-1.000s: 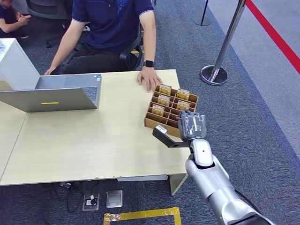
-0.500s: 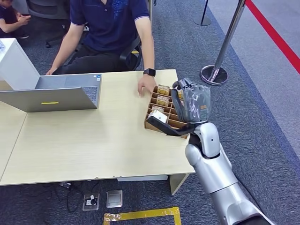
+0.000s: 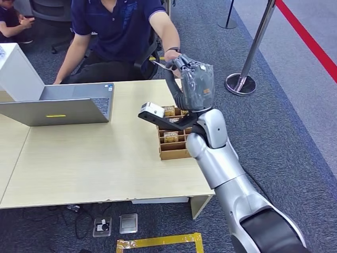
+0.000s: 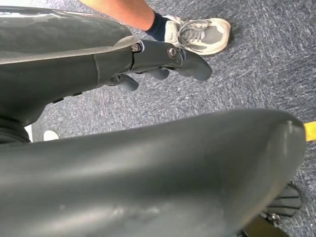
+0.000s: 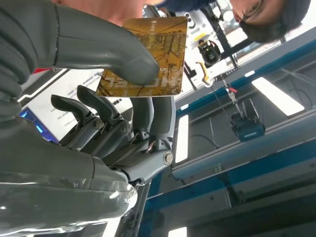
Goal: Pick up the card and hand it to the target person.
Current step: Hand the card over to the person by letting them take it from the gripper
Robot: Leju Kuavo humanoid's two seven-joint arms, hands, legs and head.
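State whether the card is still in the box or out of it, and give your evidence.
Out. The right hand pinches the card between thumb and fingers, raised above the box toward the person.

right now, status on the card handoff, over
Right hand pinches the gold card, raised toward the seated person. Person's hand close behind it. Left hand hangs empty over the carpet. Nothing in the way.

You are in an office or show hall: grey carpet floor [image 3: 278, 121], a wooden desk [image 3: 99, 158] with a laptop [image 3: 59, 108], and a rope-line post [image 3: 254, 45].
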